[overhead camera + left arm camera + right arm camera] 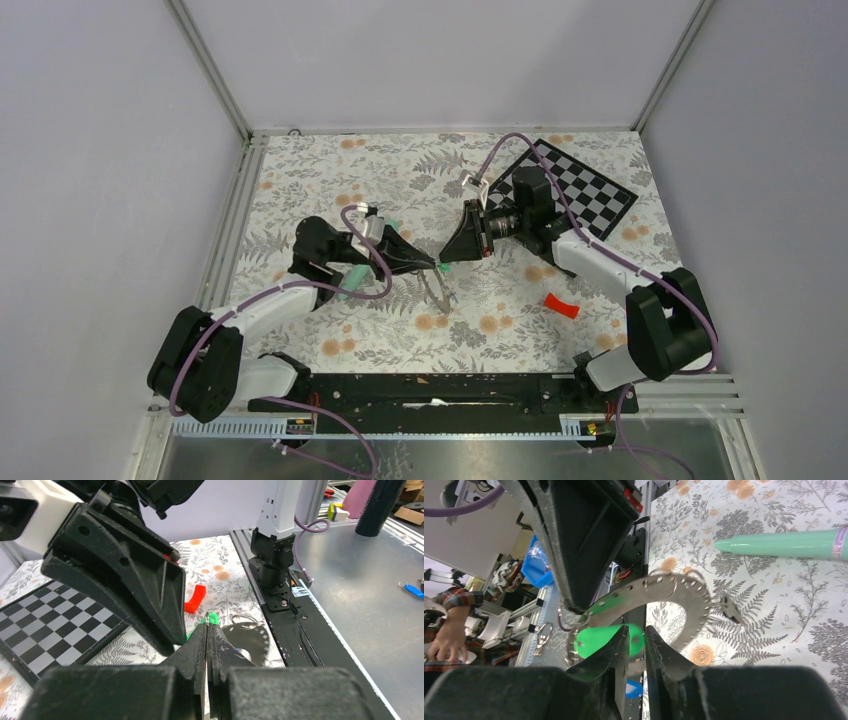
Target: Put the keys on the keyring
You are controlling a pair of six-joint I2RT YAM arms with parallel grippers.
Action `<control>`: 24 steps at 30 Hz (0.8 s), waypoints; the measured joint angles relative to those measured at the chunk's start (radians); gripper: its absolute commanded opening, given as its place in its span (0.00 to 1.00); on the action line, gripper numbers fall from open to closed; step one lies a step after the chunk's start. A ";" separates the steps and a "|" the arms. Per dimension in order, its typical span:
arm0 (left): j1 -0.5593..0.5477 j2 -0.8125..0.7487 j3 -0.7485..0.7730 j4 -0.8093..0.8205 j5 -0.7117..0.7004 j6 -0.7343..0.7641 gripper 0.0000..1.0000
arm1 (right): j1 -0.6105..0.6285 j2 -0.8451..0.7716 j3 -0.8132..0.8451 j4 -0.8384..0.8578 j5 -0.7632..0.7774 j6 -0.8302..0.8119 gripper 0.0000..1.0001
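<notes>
Your right wrist view showed the keyring [674,587] as a broad arc, its end pinched at the tip of your clenched left hand [207,630]. Your right hand [637,635] stood slightly parted, gripping nothing, the green key [596,641] just beyond its fingertips

Surface [300,170]: centre of the top view, under a floral cloth of grey ferns and orange blooms on white.
Walls [440,60]: plain pale grey panels at top, left and right.
Frame posts [212,70]: aluminium, upper corners.
Checkerboard [590,190]: black-and-white, upper right of the cloth.
Rail [430,390]: black, lower edge.
Metal sheet [370,605]: grey, right of the left-wrist view.
Light: even, soft.
</notes>
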State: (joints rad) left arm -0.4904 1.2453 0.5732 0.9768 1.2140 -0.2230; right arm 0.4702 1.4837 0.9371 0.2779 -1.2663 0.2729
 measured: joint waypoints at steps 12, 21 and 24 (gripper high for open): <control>-0.006 0.000 -0.014 0.126 0.021 -0.094 0.00 | -0.001 -0.166 0.003 -0.249 0.087 -0.324 0.37; -0.006 0.015 -0.026 0.221 -0.019 -0.196 0.00 | -0.001 -0.261 0.107 -0.486 0.157 -0.553 0.48; -0.006 0.027 -0.027 0.248 -0.052 -0.240 0.00 | -0.001 -0.265 0.130 -0.522 0.161 -0.586 0.47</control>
State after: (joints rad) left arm -0.4961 1.2724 0.5465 1.2243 1.1618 -0.4625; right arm 0.4694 1.2190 1.0668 -0.2440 -1.1053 -0.3130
